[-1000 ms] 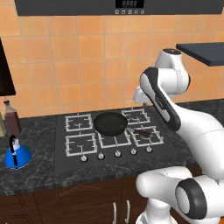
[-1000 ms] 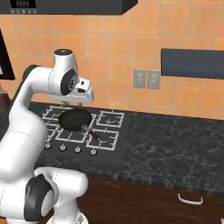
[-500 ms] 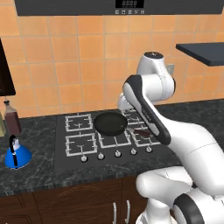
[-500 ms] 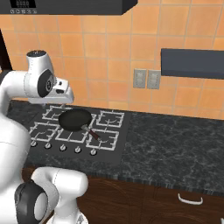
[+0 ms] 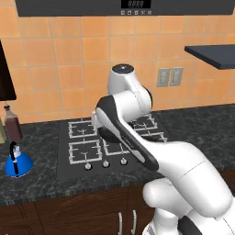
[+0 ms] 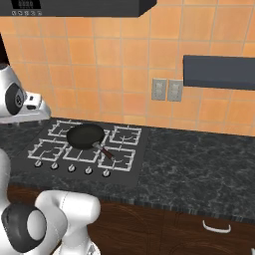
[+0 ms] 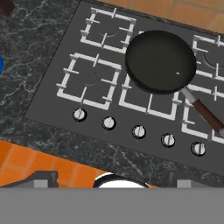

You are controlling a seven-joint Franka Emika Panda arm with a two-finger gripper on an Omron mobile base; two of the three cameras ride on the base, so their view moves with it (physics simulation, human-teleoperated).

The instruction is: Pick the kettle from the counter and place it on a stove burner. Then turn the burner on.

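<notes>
The small blue kettle [image 5: 18,161] with its black arched handle stands on the dark marbled counter [image 5: 41,186], left of the cooktop and apart from it. A blue sliver of the kettle [image 7: 1,65] shows at the left edge of the hand view. My gripper [image 7: 117,180] hovers high above the cooktop's front edge, open, with nothing between its fingers. My arm hangs over the middle of the stove in the left base view. The front-left stove burner [image 5: 85,150] is a bare silver grate, and it is the same burner [image 7: 89,81] seen below the hand.
A black frying pan [image 6: 85,135] with a reddish-brown handle sits across the middle burners. Several round knobs [image 7: 138,131] line the cooktop's front. A brown bottle [image 5: 13,126] stands behind the kettle by the wall. A wide stretch of counter [image 6: 199,164] lies right of the stove.
My arm has swung left across the stove, from its right side to over its middle. The kettle and the pan have not moved.
</notes>
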